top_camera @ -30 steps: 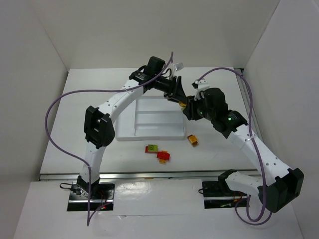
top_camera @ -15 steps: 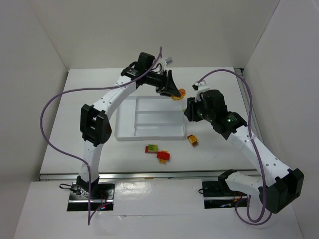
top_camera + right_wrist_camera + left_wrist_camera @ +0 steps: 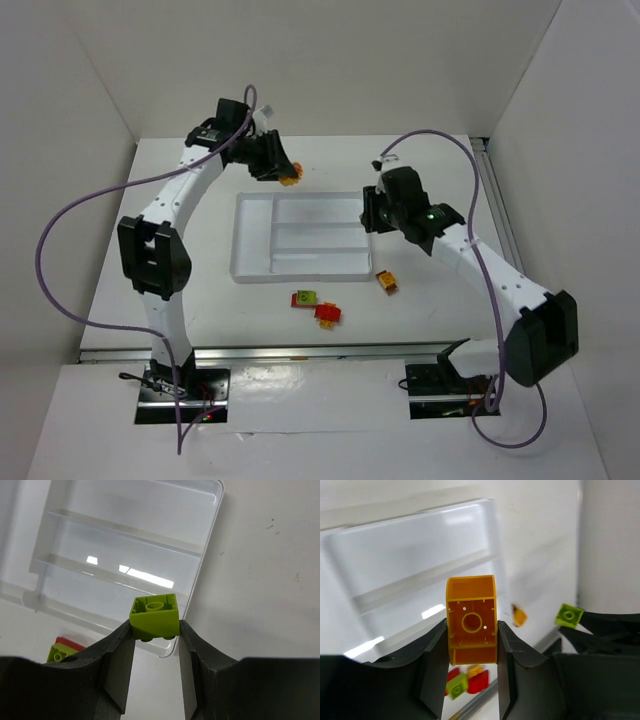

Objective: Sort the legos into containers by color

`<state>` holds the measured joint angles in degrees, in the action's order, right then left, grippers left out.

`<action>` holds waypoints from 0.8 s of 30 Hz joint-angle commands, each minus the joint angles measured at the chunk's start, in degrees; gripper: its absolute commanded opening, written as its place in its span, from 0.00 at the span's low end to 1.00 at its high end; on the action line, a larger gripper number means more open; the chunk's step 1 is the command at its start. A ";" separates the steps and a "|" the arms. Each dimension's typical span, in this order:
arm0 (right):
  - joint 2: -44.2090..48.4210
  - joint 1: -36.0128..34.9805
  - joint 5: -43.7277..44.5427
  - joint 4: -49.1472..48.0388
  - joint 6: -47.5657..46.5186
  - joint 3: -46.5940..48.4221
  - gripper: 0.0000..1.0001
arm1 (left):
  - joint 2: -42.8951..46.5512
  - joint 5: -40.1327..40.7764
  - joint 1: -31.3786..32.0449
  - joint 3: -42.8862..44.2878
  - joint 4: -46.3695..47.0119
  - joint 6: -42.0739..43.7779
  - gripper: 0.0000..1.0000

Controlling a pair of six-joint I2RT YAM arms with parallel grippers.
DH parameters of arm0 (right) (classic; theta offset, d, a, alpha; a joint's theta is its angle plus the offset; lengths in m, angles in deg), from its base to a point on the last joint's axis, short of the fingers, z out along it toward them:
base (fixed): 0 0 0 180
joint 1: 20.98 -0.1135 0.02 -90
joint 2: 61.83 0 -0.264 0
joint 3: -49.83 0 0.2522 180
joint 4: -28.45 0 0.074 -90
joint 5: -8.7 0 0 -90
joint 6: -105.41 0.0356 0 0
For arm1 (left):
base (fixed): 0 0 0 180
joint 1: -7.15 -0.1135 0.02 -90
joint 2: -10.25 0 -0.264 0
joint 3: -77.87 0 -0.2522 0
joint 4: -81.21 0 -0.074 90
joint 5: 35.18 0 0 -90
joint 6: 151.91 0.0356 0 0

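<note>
Left wrist: left end effector [image 3: 471,630] clamps orange lego [image 3: 471,615]; right end effector [image 3: 156,626] clamps green lego [image 3: 156,611]. Likely light, rigid, slick; pinch flat sidewalls.

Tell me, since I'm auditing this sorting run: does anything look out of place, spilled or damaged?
Nothing stands out. The left tool grips an orange brick, the right tool a lime brick. The tray sits flat, undamaged; several loose legos lie unsorted on the table before it.
</note>
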<state>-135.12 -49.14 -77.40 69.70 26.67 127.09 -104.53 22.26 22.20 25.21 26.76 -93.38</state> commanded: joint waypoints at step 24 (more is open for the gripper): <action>-43.24 -3.65 8.93 -4.81 6.75 29.31 0.26 | 20.21 23.06 -6.87 -31.22 -1.33 6.50 0.00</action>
<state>-177.26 -52.61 -69.99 67.77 32.57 153.02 -86.33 44.51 15.62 -4.89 23.24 -87.65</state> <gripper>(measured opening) 0.443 0.477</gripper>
